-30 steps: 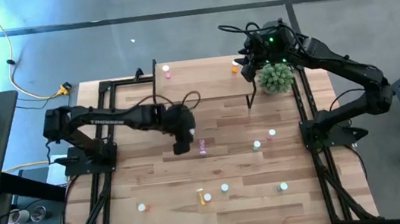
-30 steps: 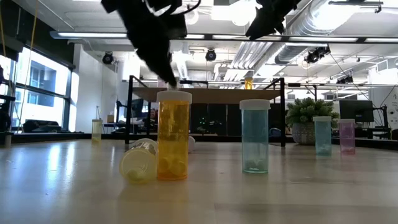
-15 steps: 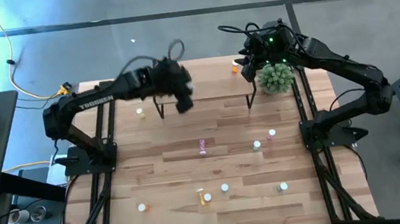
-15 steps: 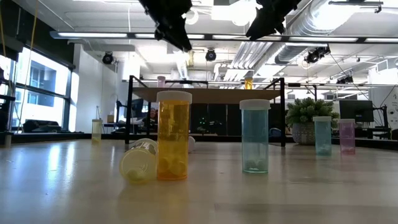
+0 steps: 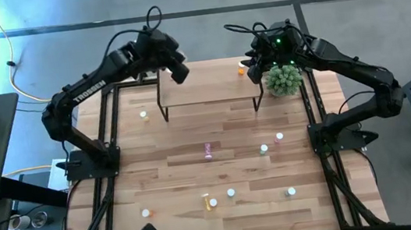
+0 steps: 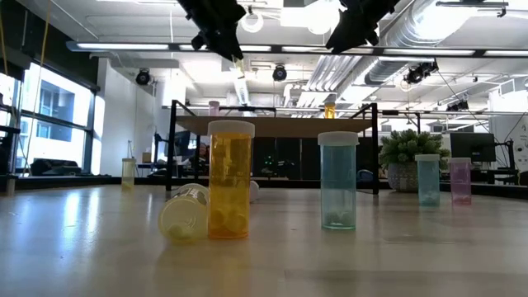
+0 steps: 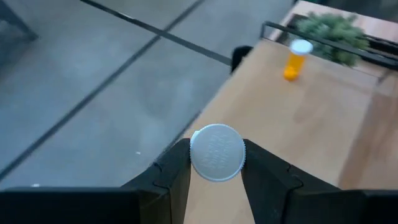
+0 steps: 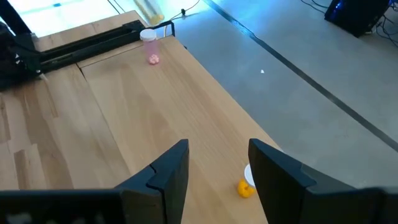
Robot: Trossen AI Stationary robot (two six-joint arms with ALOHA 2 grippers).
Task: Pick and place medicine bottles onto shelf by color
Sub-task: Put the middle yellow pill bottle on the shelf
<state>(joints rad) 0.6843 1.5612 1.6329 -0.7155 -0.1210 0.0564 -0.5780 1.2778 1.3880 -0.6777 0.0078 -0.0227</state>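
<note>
Above the left end of the shelf (image 5: 206, 83), I am holding the left claw (image 7: 216, 163) pinching a white-capped bottle (image 7: 217, 152) at a tilt, the board lying straight below, while the right claw (image 8: 214, 163) is hanging spread over the orange bottle (image 8: 246, 188).

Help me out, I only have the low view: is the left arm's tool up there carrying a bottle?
Observer: Yes. The left wrist view shows the left tool shut on a white-capped bottle; its body is hidden beneath the cap.
Operator: Where is it over the table?
Observer: Seen from above, it is over the left end of the shelf.
Operator: And the right tool?
Observer: The right tool is open and empty, above the orange bottle at the shelf's right end.
</note>
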